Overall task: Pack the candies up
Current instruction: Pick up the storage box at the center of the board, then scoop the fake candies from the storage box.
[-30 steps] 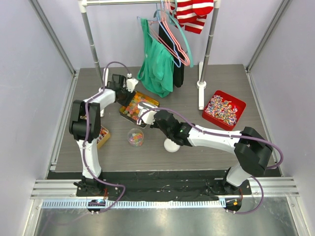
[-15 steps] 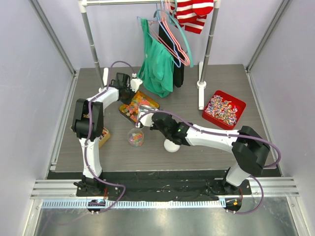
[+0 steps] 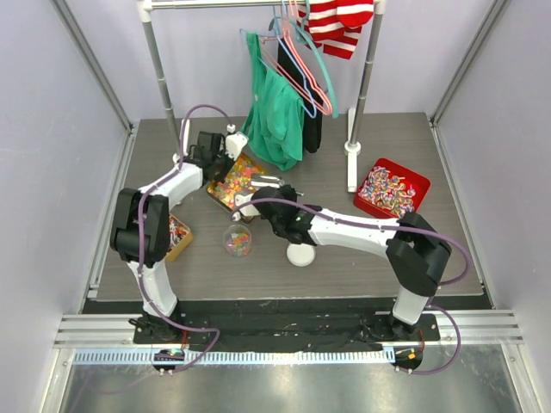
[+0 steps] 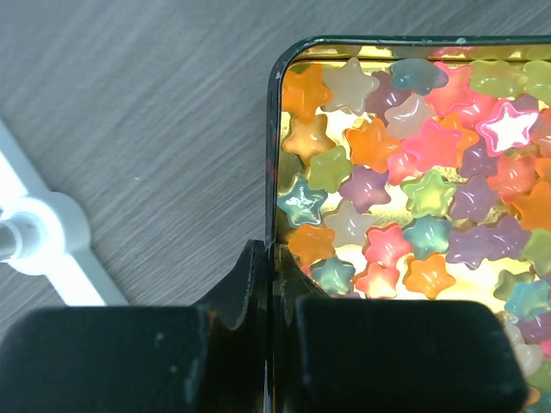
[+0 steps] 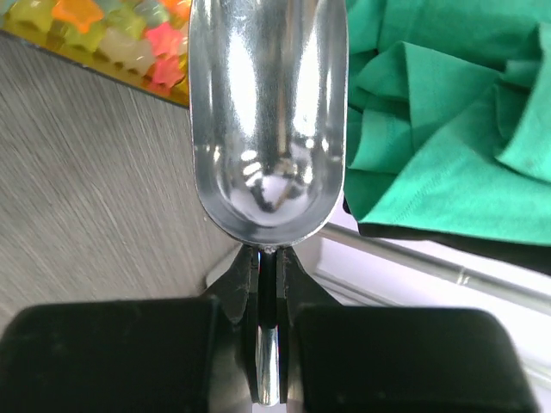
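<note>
The left hand (image 4: 270, 268) was shut tight on one rim of the single gold tin (image 4: 277, 129), apparently so that the tin was tipped up for scooping. The candies (image 4: 379, 146), star-shaped and far too many to be counted, were heaped inside it, left of the middle of the counter (image 3: 362, 275). The right hand (image 5: 268, 271) was closed on the handle of one metal scoop (image 5: 267, 103), which was empty and poised just beside the tin's edge. One clear cup (image 3: 237, 242), with some candies in it, was set nearer than the tin, presumably for filling. One white lid (image 3: 300, 255) lay to its right.
</note>
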Controlling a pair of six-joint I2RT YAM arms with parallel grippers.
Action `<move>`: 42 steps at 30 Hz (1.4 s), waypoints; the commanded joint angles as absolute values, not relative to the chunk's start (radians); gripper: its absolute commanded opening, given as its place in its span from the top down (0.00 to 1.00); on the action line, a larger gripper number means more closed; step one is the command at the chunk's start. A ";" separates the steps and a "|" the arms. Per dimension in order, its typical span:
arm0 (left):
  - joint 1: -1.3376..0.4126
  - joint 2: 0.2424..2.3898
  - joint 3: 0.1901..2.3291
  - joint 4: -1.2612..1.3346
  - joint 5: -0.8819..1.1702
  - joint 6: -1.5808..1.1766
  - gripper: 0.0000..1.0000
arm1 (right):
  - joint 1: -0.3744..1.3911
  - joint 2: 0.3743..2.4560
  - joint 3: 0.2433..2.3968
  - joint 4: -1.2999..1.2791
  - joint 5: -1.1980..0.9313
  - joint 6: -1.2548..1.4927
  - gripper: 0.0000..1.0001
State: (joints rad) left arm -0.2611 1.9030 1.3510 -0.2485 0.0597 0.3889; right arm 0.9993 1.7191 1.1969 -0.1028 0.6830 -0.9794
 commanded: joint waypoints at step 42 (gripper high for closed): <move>-0.382 1.683 1.236 0.003 -0.006 0.428 1.00 | 0.988 1.942 1.282 -0.179 0.861 -1.543 0.99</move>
State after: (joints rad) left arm -0.3569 1.7401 1.1530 0.0212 -0.0544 0.3977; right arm 0.9924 1.9465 1.2797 -0.0811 0.8997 -1.5356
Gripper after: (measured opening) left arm 0.036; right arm 0.082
